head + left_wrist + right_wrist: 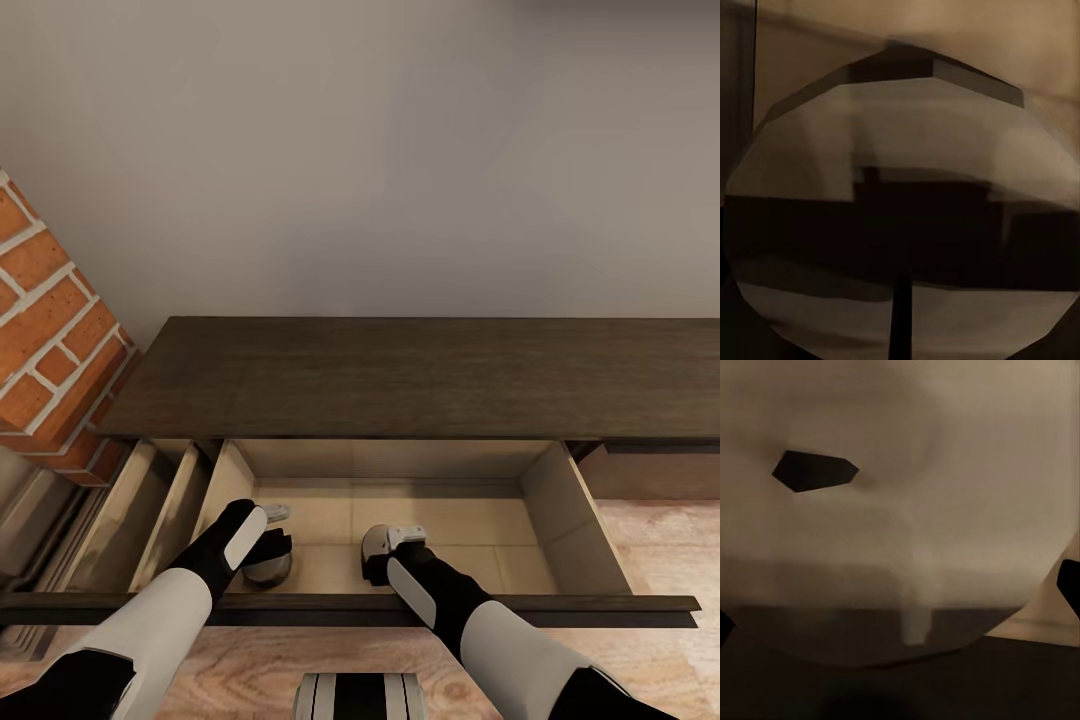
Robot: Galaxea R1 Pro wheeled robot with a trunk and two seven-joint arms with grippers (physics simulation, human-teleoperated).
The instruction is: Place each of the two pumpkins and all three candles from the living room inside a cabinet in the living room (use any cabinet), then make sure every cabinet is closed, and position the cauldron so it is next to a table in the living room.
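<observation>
The dark-brown cabinet (420,380) stands against the wall with its middle drawer (560,500) pulled out, pale beige inside. Both my arms reach down into it. My left gripper (272,542) sits over a grey-tan candle (270,572) near the drawer's front left; up close the candle (900,150) looks round and takes up most of the left wrist view. My right gripper (385,562) is low in the drawer's middle. A second candle (945,472) with its dark wick dot (814,470) lies between its fingertips (1069,583). No pumpkins are in view.
A red brick column (50,330) rises at the left, beside a second opened drawer (150,510) of the cabinet. The drawer's dark front rail (600,605) runs across just under my forearms. Wood floor (660,560) shows at the right, my base (360,695) below.
</observation>
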